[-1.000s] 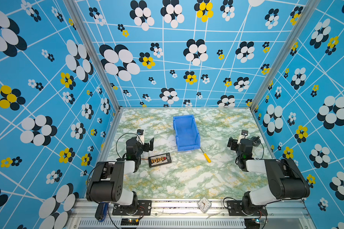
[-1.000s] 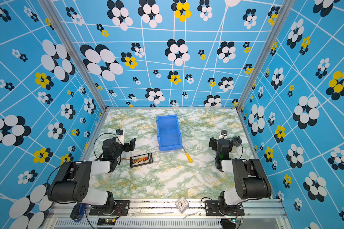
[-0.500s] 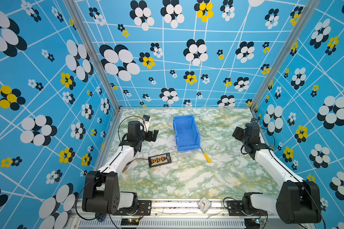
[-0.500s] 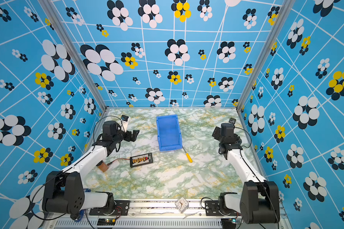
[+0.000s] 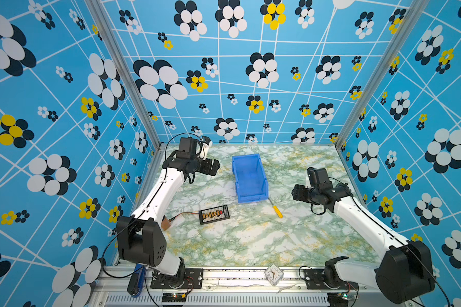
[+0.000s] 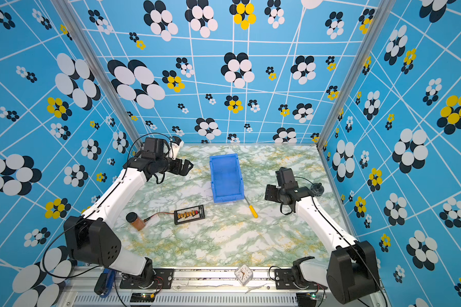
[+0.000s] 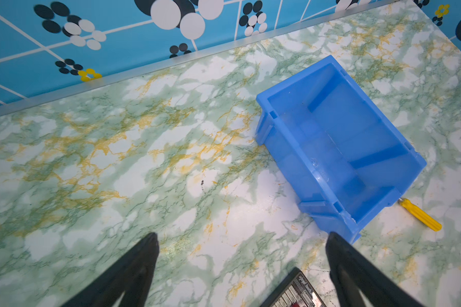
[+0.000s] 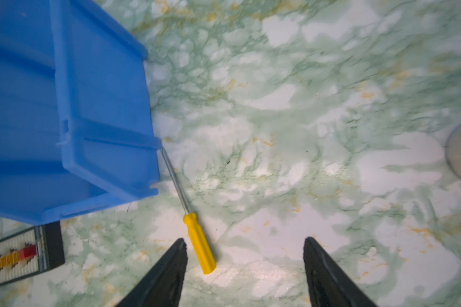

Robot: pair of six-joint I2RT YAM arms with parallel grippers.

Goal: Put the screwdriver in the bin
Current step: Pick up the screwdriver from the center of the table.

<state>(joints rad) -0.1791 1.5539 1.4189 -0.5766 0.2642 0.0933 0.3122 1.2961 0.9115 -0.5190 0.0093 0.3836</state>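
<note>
In the right wrist view, reaches out from folded rest with the right gripper (image 8: 245,239) parted and empty above the screwdriver (image 8: 197,239), ready to grasp. Lies flat on the marbled table (image 8: 277,133), handle yellow plastic, thin steel shaft tip against the near right corner of the smooth blue bin (image 8: 104,87).

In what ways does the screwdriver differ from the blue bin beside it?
The screwdriver is slim, with a yellow handle and thin silver shaft; the bin is a broad blue box, far larger. The screwdriver lies flat, slanted; the bin stands upright, open-topped and empty. Both rest on the marbled table, the shaft's tip at the bin's front corner.
</note>
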